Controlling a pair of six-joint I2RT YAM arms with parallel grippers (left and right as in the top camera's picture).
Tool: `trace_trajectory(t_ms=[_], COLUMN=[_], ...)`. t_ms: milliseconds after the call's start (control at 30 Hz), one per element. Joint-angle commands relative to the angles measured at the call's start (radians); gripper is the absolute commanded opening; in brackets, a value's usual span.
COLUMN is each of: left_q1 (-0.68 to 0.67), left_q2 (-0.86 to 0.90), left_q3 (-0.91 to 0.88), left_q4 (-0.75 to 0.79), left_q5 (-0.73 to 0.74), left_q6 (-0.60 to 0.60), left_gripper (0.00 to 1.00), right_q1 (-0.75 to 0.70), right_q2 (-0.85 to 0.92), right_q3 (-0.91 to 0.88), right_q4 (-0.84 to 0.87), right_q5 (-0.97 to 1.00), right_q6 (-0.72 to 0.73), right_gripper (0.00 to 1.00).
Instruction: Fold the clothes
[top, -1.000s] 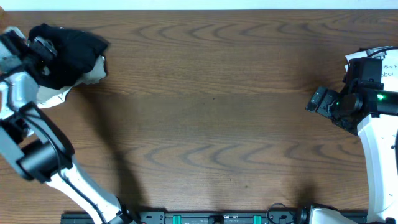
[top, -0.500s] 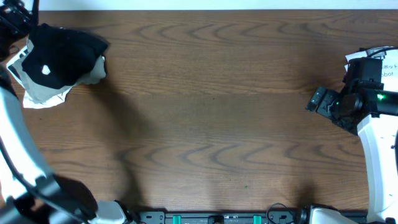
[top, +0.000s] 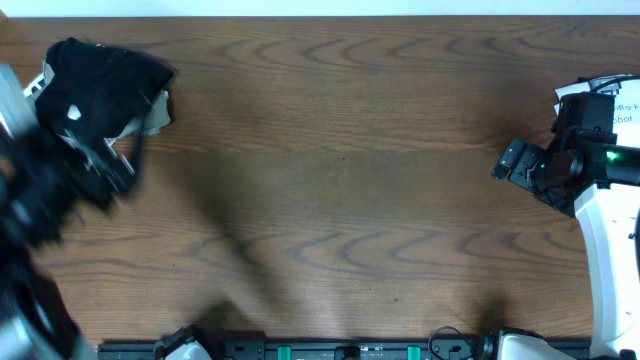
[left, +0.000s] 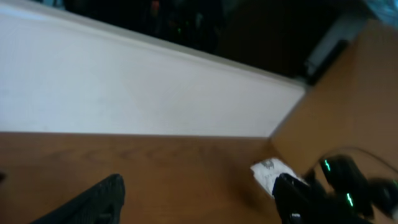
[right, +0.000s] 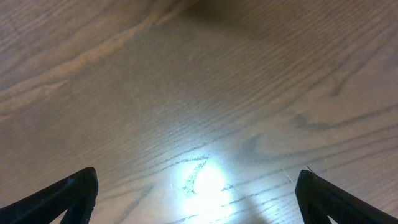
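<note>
Table (top: 340, 200): dark brown wood with strong wavy grain, fills nearly the whole overhead view. A glare spot sits on it under the right wrist camera.
Room: plain white wall panel (left: 124, 93) runs along the table's far edge. Above it is a dark area with faint lights, too blurred to identify.
Left white-and-black arm (top: 40, 210) is at the left edge, heavily blurred. Right white-and-black arm (top: 605, 230) is at the right edge and sharp, green LED lit.
The clothes (top: 105, 75): crumpled heap in the far-left corner, black shirt on top, khaki-grey fabric (top: 155, 115) showing at its right side.
White printed paper sheet (top: 622, 105) lies at the right edge, partly under the right arm.
Left end effector (left: 198, 193): fingers spread, nothing between them. It overlaps the heap's near edge from overhead; it is well above, not touching.
Right end effector (right: 199, 199): fingers wide apart over bare wood, well away from the heap.
Small white mark (top: 72, 112) on the shirt.
</note>
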Motion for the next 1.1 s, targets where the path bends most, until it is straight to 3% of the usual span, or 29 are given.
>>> trace_trajectory(t_ms=[0,300,400,433,667,1067], left_q1=[0.001,0.001,-0.002,-0.010,-0.019,-0.019], left_q2=[-0.089,-0.323,-0.385,-0.402,-0.438,-0.438], left_q3=[0.000,0.000,0.000,0.000,0.000,0.000], left_q4=[-0.126,-0.468,-0.496,-0.504,-0.612,-0.651], left_q5=[-0.018,0.004,0.013,0.013,0.013,-0.002], left_q6=[0.185,0.275,0.275,0.275,0.275,0.275], left_gripper=[0.79,0.79,0.79,0.98,0.98,0.98], right_q1=[-0.010,-0.010,-0.010,-0.010,-0.010,-0.010], right_q2=[0.005,0.005,0.005,0.005,0.005,0.005], right_q3=[0.002,0.002,0.002,0.002,0.002,0.002], right_q4=[0.000,0.000,0.000,0.000,0.000,0.000], right_q5=[0.001,0.001,0.001,0.001,0.001,0.001], right_q6=[-0.013,-0.013,-0.013,-0.013,-0.013,-0.013], right_gripper=[0.99,0.99,0.99,0.99,0.99,0.99])
